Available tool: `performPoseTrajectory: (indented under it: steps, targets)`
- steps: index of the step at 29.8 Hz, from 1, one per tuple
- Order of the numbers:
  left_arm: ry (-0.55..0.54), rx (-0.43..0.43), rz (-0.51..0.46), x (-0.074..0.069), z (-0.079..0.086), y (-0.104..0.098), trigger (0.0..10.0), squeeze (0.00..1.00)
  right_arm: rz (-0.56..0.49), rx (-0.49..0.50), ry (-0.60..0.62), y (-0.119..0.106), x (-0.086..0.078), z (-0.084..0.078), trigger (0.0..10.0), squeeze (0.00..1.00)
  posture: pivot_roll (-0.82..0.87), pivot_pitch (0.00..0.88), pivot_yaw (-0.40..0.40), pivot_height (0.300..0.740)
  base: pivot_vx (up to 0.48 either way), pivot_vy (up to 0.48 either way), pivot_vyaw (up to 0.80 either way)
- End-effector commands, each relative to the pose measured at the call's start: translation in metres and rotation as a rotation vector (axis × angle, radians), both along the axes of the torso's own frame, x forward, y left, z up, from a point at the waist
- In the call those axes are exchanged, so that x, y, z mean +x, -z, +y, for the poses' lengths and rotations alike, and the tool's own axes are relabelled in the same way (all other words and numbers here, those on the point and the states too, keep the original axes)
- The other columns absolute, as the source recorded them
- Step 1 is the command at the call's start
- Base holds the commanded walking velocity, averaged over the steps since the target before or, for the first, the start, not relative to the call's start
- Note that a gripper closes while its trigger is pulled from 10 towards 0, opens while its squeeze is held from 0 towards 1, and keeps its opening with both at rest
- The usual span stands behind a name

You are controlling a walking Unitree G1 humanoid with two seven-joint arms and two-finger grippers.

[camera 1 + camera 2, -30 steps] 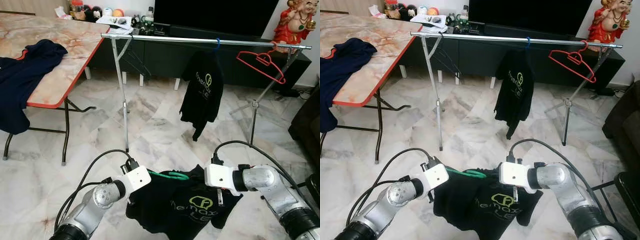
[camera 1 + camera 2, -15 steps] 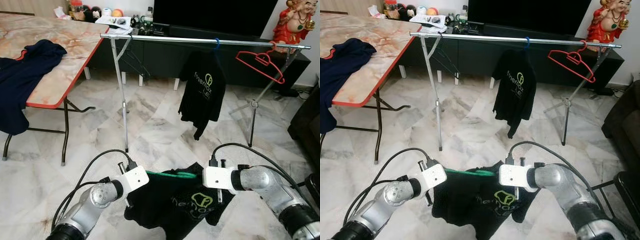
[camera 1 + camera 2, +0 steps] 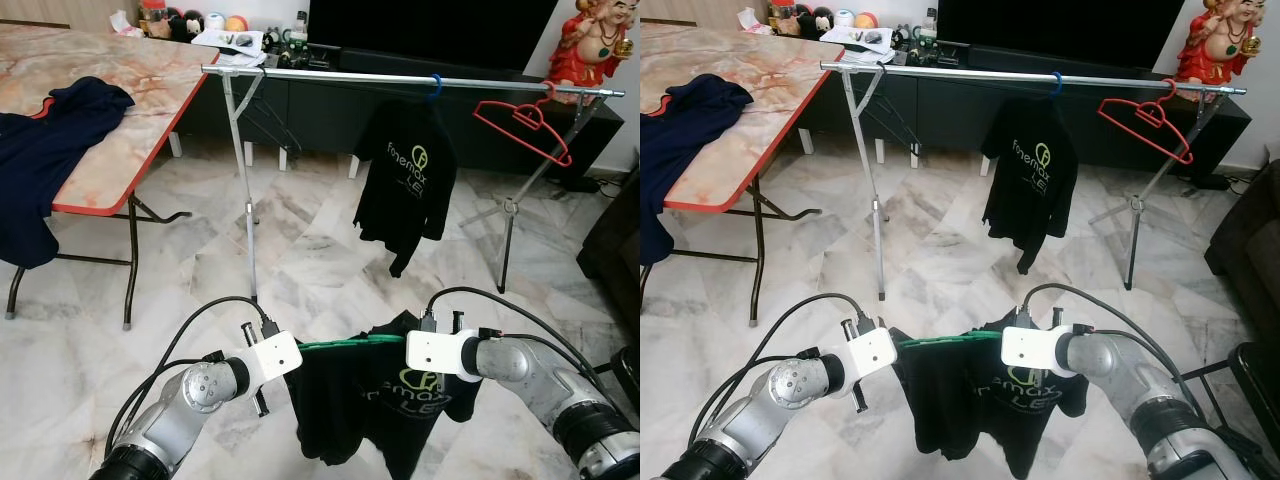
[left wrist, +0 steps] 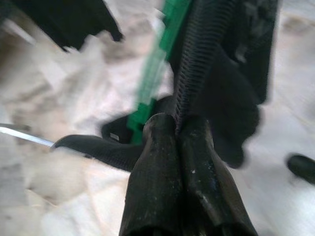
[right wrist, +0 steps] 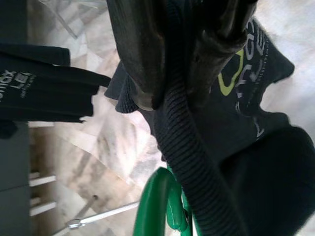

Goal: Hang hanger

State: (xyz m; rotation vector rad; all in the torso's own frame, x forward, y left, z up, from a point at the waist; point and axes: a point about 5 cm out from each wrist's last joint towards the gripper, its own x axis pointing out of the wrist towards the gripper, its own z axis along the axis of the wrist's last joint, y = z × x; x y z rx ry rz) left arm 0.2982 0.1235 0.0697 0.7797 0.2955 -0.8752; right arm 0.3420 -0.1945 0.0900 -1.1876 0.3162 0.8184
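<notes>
Marble floor [image 3: 300, 260] spread below a silver clothes rail [image 3: 400, 80]. Both the left gripper [image 4: 178, 129] and right gripper [image 5: 170, 93] pinched a black logo T-shirt's [image 3: 375, 400] ribbed collar, stretched over a green plastic hanger [image 3: 345, 344] between them.

Close up, the right hand [image 5: 174, 81] with two black fingers [image 5: 135, 54] pinched together on the ribbed collar [image 5: 189, 162] of a black shirt [image 5: 246, 147]. Collar running from between the fingertips down across the frame as a thick ribbed band. Touching the collar, a bright green hanger [image 5: 157, 206], its curved part just beside the ribbing. On the shirt's cloth, yellow-green logo lines and pale lettering [image 5: 243, 83]. Beyond, a pale marble floor [image 5: 106, 142], with a second black garment [image 5: 44, 88] bearing pale letters hanging over it, and a thin metal rod [image 5: 101, 215] slanting low across the floor.
</notes>
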Motion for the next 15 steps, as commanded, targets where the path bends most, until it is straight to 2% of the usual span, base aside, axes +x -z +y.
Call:
performPoseTrajectory:
  steps: [1, 3, 5, 12, 15]
  targets:
    - [-0.049, 0.205, 0.157, -0.015, 0.037, 0.028, 0.0, 0.00, -0.062, 0.035, 0.167, -0.015, 0.009, -0.029, 10.0, 0.00, 0.03, 0.109, -0.119, 0.740, 0.000, 0.000, 0.00]
    - [-0.032, 0.248, 0.205, -0.021, 0.039, 0.035, 0.0, 0.00, -0.044, 0.152, 0.187, -0.019, 0.010, -0.024, 10.0, 0.00, 0.03, 0.108, -0.119, 0.740, 0.000, 0.000, 0.00]
    - [-0.015, 0.267, 0.261, -0.028, 0.039, 0.041, 0.0, 0.00, -0.031, 0.216, 0.190, -0.021, 0.010, -0.021, 10.0, 0.00, 0.03, 0.108, -0.119, 0.740, 0.000, 0.000, 0.00]
    - [0.106, 0.252, 0.455, -0.054, 0.030, 0.047, 0.0, 0.00, -0.010, 0.321, 0.205, -0.024, 0.011, -0.020, 10.0, 0.00, 0.03, 0.109, -0.120, 0.740, 0.000, 0.000, 0.00]
    - [0.111, 0.209, 0.482, -0.057, 0.027, 0.046, 0.0, 0.00, -0.003, 0.339, 0.207, -0.025, 0.012, -0.019, 10.0, 0.00, 0.03, 0.108, -0.120, 0.740, 0.000, 0.000, 0.00]
